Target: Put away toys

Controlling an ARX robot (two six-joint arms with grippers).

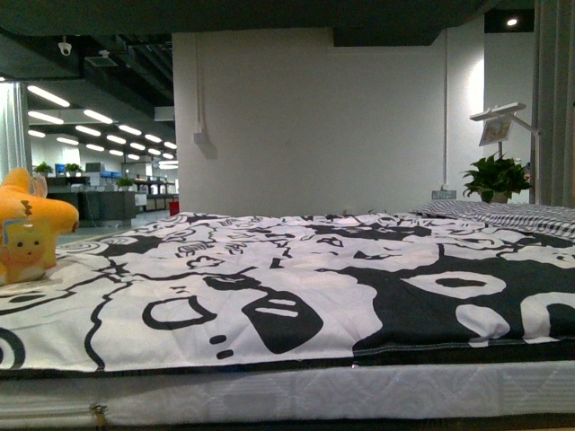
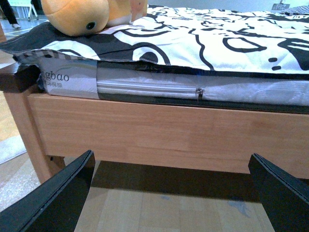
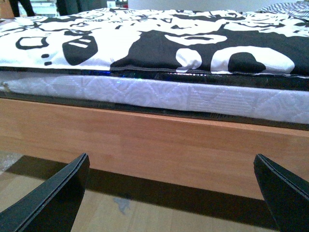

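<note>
An orange-yellow plush toy (image 1: 27,226) sits on the bed's far left edge in the front view. The left wrist view shows its rounded head with a dark eye (image 2: 76,14) on the quilt corner. My left gripper (image 2: 170,166) hangs low in front of the wooden bed frame, open, with nothing between its black fingers (image 2: 58,193). My right gripper (image 3: 171,169) is also low before the frame, open and empty, well to the right of the toy. Neither arm shows in the front view.
The bed carries a black-and-white patterned quilt (image 1: 296,278) over a white mattress (image 3: 159,94) on a wooden frame (image 2: 169,130). A potted plant (image 1: 494,178) stands at the back right by a white wall. Wood floor (image 2: 164,212) lies under the grippers.
</note>
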